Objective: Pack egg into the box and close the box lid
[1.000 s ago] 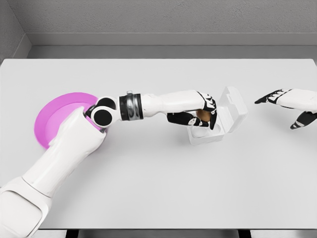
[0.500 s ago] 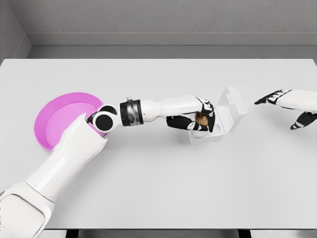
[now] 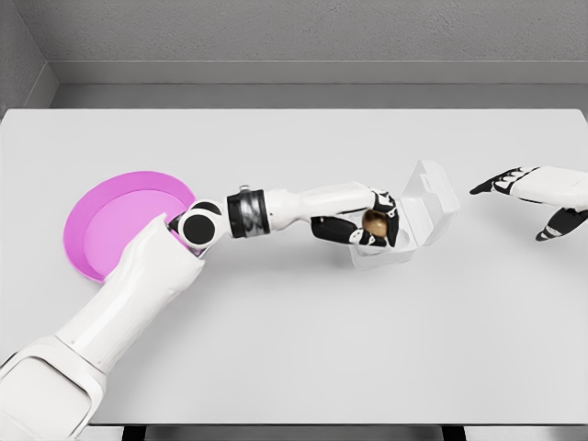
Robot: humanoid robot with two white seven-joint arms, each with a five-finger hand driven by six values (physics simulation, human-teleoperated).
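You are looking down at a big white table (image 3: 294, 349), and the small white box (image 3: 404, 230) is sitting on it a bit right of the middle. Your left arm is reaching all the way across from the near left corner to the box. The pink plate (image 3: 110, 220) is lying well to the left of the box, and the arm's elbow is covering part of its right edge. The box lid (image 3: 434, 197) is standing open, tipping back on the far right side of the box. Your right hand (image 3: 533, 197) is hanging over the table well to the right of the box, with its fingers spread out and holding nothing. Your left hand (image 3: 363, 228) is right over the open box, and its fingers are curling around the brown egg (image 3: 374, 221). The egg is sitting in that hand, just above the box's left part.
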